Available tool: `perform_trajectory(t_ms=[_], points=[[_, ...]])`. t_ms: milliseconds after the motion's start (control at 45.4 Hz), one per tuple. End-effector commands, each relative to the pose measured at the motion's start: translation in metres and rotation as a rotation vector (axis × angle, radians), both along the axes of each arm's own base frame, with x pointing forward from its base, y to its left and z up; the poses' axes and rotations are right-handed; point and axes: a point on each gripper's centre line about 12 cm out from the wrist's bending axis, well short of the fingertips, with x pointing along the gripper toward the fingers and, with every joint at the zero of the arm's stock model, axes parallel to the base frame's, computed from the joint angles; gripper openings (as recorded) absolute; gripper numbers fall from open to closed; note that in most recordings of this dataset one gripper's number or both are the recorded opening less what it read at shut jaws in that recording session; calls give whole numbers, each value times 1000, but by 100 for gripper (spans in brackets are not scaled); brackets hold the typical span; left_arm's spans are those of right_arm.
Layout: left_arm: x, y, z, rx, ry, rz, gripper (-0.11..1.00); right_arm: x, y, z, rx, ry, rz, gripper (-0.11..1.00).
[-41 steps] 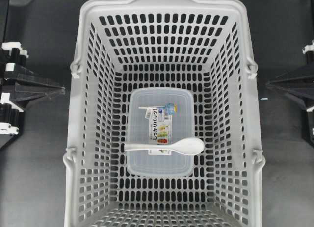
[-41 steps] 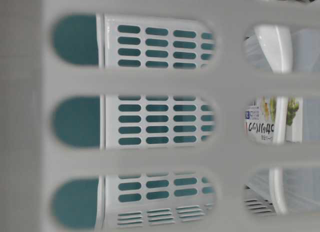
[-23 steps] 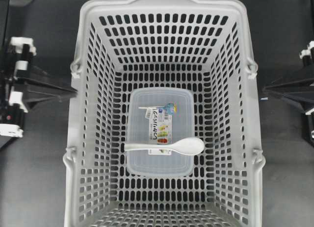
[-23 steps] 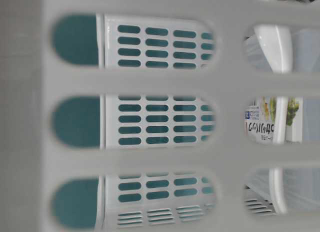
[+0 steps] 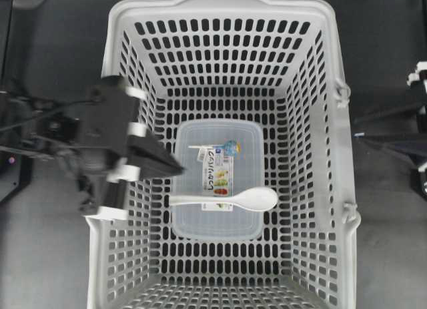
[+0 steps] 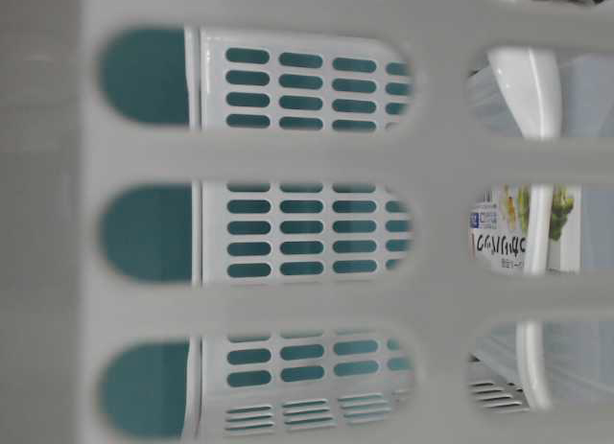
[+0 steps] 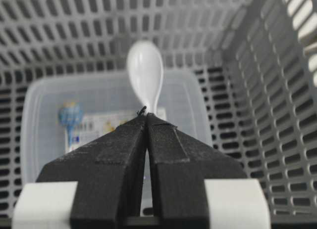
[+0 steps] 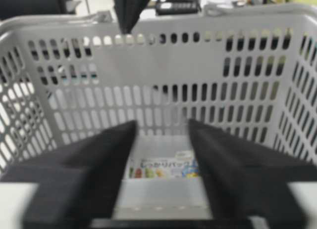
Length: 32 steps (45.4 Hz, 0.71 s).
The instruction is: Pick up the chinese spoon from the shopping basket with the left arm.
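Note:
The white chinese spoon lies across the lid of a clear container inside the light-grey shopping basket, bowl to the right, handle to the left. My left gripper is shut and empty. It reaches over the basket's left wall, with its tips just above and slightly right of the spoon's handle end. In the left wrist view the shut tips point along the handle toward the spoon bowl. My right gripper is open and empty outside the basket's right wall, and its fingers frame the container.
The clear lidded container with a printed label lies on the basket floor under the spoon. It also shows in the left wrist view. The basket's slotted walls enclose the area. The table-level view looks through a basket wall at the spoon.
My left arm has swung in from the left edge, over the basket's left rim, to just beside the spoon handle. The right arm has barely shifted. The spoon has not moved.

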Motion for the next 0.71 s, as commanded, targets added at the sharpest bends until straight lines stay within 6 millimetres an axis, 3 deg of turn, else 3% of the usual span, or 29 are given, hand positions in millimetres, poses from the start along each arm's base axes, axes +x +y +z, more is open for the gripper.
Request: perform_trajectory(t_ms=[0,88,132,353,617,683], points=[[13,-3,15,4,-5,-4,0,2,0,8,10,-13,0,52],[26,-5,14,13,37,-4,0,2,1,6,12,-1,2,75],[30,-6,15,14,40,-4,0,1,1,5,12,-1,2,79],[49,-8,0,19,118,4,5,2,0,5,17,-2,0,74],[73,-22,-38,32,295,0,76,1,0,5,16,-7,0,74],[82,-24,-50,31,340,9,88,1,1,6,16,-9,1,74]])
